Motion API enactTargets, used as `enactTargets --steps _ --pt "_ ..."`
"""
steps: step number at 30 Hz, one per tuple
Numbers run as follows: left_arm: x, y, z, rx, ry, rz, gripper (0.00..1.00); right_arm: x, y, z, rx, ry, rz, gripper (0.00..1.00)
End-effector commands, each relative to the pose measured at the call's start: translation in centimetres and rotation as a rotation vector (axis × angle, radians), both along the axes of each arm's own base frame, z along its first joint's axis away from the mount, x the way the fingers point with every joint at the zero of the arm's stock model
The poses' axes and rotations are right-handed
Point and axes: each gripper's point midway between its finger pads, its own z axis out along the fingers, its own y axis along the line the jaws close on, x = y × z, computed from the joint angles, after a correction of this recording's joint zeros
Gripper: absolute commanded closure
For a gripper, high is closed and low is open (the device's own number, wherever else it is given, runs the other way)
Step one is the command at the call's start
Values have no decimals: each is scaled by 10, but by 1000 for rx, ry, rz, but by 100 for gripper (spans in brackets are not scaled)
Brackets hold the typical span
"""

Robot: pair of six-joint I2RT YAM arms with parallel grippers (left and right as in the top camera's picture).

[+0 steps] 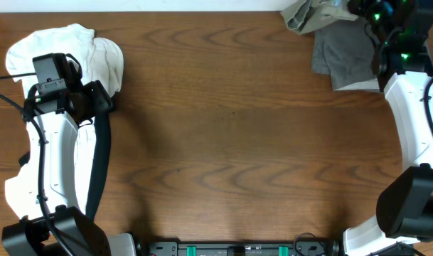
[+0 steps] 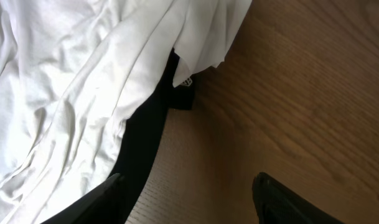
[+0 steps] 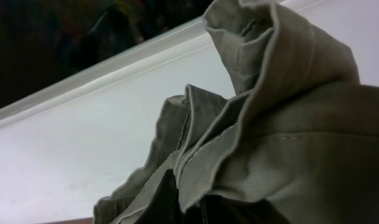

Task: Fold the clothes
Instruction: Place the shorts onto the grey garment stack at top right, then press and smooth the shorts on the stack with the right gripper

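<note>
The clothes, a bunched pair of khaki shorts (image 1: pixel 305 16), hang in the air over the table's far right corner. My right gripper (image 1: pixel 355 11) reaches over them from the right. In the right wrist view the khaki shorts (image 3: pixel 301 143) fill much of the right half of the frame, their seamed edges rising in folds. There my right gripper (image 3: pixel 201 208) is shut on a fold of the cloth, and its dark fingers barely show beneath it. My left gripper (image 1: pixel 95 99) stays at the far left, nowhere near the shorts. It (image 2: pixel 195 202) stands open above bare wood with nothing between its fingers.
A crumpled white T-shirt (image 1: pixel 95 53) lies under and beside the left arm; its hem (image 2: pixel 83 93) hangs left of the open jaws. Darker grey shorts (image 1: pixel 344 57) lie flat just in front of the khaki pair. A white wall (image 3: pixel 83 155) runs along the table's far edge.
</note>
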Motion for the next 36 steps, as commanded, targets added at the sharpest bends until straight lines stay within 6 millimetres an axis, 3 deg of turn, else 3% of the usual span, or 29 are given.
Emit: enactTargets --steps 1,9,24,36 --pt "-3 2 -5 -8 15 19 34 -1 -29 27 -3 -60 -82 99" --pt "-3 2 -5 -7 15 19 34 7 -72 8 33 -37 -162 99" --pt "-3 2 -5 -9 15 21 34 36 -112 -12 147 -164 -179 99" --pt "-1 -3 -5 -9 14 8 34 46 -121 -85 167 28 -161 99"
